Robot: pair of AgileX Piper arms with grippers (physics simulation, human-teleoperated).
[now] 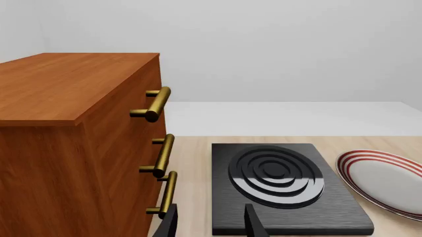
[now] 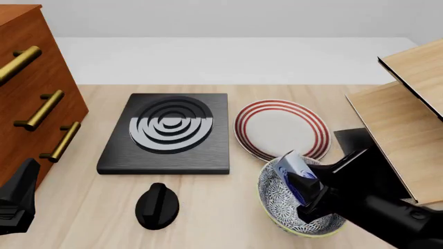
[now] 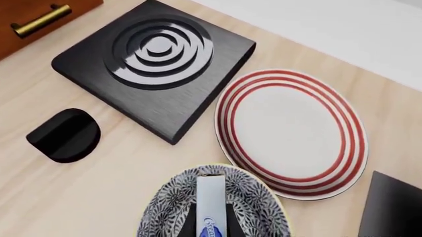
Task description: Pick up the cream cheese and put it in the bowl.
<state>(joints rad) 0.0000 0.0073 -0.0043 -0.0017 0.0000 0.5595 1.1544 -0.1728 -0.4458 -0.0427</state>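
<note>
A small flat cream cheese box (image 2: 296, 167), pale grey-white with a dark blue label, is gripped between the jaws of the right gripper (image 2: 304, 188) and held tilted over the deep round bowl (image 2: 277, 199), whose inside is densely patterned in blue-grey and white under a pale yellowish rim. At the bowl's twelve o'clock, just beside it, a flat white plate with red rings (image 2: 280, 127) is seen; a brushed black hob slab with raised concentric rings (image 2: 169, 132) lies at ten o'clock and a black knob (image 2: 156, 205) at nine. The left gripper (image 1: 212, 223) is held with its jaws apart and empty, beside a wooden drawer cabinet (image 1: 72, 143) with brass bar handles.
</note>
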